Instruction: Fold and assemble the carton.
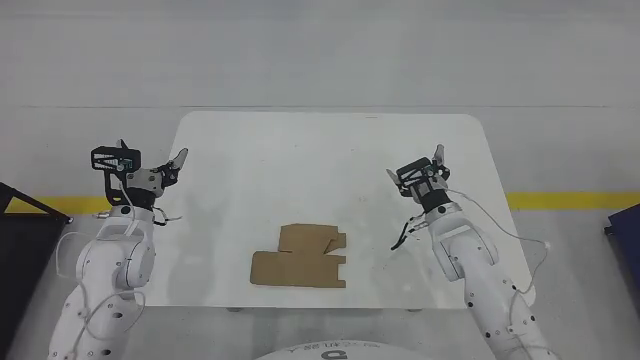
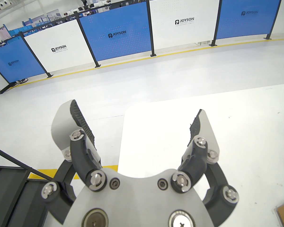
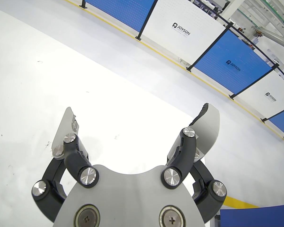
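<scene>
- Carton [image 1: 300, 257] lies flat and unfolded near the table's [image 1: 300, 150] front edge, between the two arms and well apart from both.
- Left gripper [image 2: 136, 109] is released, fingers spread, holding nothing, hovering at the table's left edge.
- Right gripper [image 3: 139, 109] is also spread wide and empty, above the table's right side.
- Step in hand looks like the first reach; no fold started.
- To do it well, probably bring both grippers in low, pin one panel, and catch a flap edge with the other; flat card likely slips if pushed.
- Table top is white with faint scuffs.
- Grey floor [image 1: 320, 40], yellow line [image 1: 570, 200], blue and white fence panels [image 2: 184, 22] behind.
</scene>
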You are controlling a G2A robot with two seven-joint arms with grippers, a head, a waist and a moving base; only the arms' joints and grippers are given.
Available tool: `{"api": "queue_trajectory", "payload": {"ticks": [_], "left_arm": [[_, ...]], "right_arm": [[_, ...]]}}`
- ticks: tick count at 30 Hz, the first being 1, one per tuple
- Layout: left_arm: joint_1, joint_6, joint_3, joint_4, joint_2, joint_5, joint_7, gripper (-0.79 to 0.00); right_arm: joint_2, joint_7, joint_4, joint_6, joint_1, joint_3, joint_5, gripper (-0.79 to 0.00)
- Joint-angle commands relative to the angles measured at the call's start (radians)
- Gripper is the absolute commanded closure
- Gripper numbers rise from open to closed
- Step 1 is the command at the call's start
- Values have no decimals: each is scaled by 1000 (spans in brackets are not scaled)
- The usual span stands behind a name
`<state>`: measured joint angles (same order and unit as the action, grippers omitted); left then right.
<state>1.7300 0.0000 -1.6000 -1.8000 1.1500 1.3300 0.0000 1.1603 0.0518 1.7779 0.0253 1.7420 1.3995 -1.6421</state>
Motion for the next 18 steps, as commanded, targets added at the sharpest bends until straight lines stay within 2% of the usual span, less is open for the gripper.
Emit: {"api": "queue_trajectory", "payload": {"ticks": [1,3,4,7,13,18], "left_arm": [[0,0,0,0,0,0,0,-785],[0,0,0,0,0,0,0,-785],[0,0,0,0,0,0,0,-785],[0,0,0,0,0,0,0,-785],[0,0,0,0,0,0,0,-785],[0,0,0,0,0,0,0,-785]], "right_arm": [[0,2,-3,-6,-1,-1,6,-785],[-1,25,-7,-150,-29,-33,49,-785],[-4,25,-4,-217,-46,-49,3,-785],[0,83,-12,-247,-70,-137,-114,-785],[17,147,-92,-335,-134,-303,-214,-785],[19,142,-112,-337,-130,-343,-257,-785]]}}
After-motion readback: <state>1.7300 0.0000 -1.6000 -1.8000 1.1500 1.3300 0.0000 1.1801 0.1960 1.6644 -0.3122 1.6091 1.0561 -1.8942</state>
